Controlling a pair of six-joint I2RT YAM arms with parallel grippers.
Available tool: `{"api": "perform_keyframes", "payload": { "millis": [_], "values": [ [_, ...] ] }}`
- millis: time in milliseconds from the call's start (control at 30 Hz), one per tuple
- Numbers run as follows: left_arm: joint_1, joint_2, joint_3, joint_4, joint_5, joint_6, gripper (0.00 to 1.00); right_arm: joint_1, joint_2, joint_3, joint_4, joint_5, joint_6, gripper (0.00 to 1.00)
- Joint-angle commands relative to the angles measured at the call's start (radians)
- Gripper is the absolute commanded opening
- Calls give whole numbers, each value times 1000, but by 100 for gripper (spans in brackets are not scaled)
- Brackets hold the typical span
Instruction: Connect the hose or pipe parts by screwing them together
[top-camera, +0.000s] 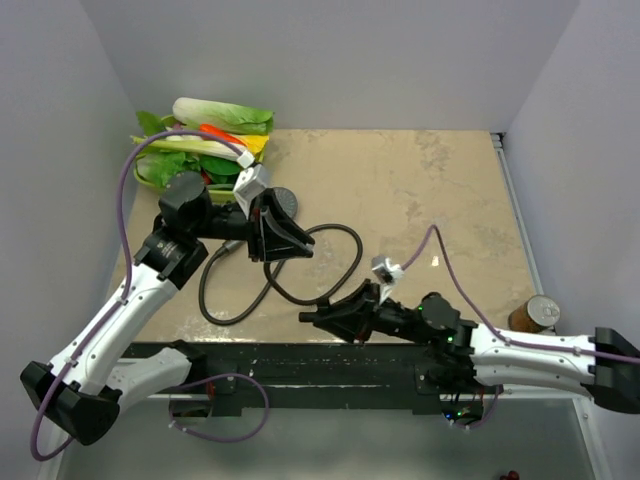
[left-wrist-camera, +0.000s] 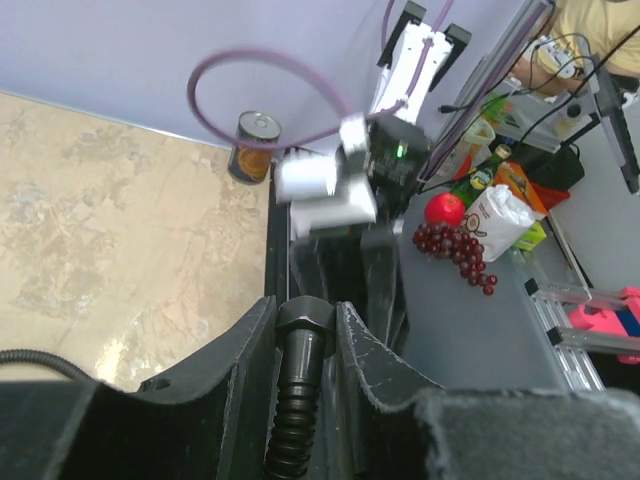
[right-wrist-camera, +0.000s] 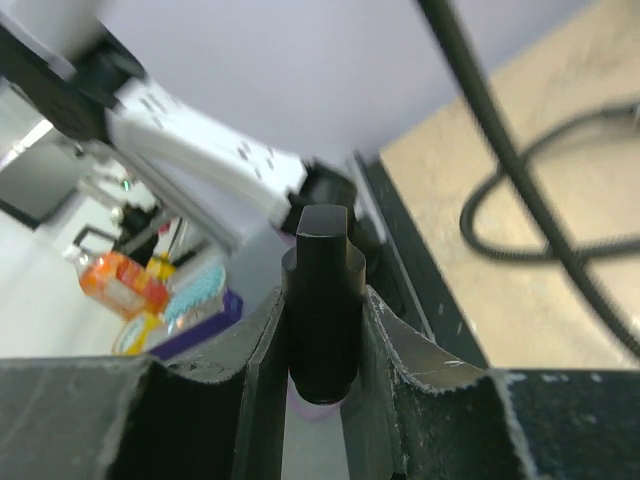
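1. Black fingers of the left tool (left-wrist-camera: 305, 316) are clamped on the hex nut (left-wrist-camera: 305, 326) at one end of the ribbed hose (left-wrist-camera: 288, 425). The nut stands up between them.
2. The right tool (right-wrist-camera: 322, 300) is clamped on a smooth dark fitting (right-wrist-camera: 322, 335) with a collar and a flat-sided tip. I cannot tell whether this piece belongs to the hose.
3. From above, the two tools are near each other over the near middle of the counter (top-camera: 440, 200), the left one farther back.
4. The rest of the hose lies in loose loops on the counter, between and beside the two tools.
5. The grey round head (top-camera: 287, 198) sits just behind the left tool, partly hidden by it.
6. Greens (top-camera: 215, 125) are piled in the far left corner.
7. A can (top-camera: 535, 315) stands at the right edge, well apart from the hose.
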Motion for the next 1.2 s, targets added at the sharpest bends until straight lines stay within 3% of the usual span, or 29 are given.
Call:
{"api": "perform_keyframes", "payload": {
  "millis": [0, 200, 367, 700, 1167],
  "values": [
    [-2, -87, -158, 277, 42, -249, 0, 9, -222, -8, -15, 103, -161, 0],
    [1, -69, -281, 592, 54, -572, 0, 10, -259, 104, -173, 67, -430, 0],
    [-1, -72, -278, 730, 43, -684, 0, 13, -289, 185, -269, 71, -587, 0],
    [-8, -84, -304, 804, 66, -726, 0, 13, -260, 336, -345, 74, -783, 0],
    [-8, -93, -299, 739, 43, -678, 0, 13, -188, 466, -405, 10, -832, 0]
  ]
}}
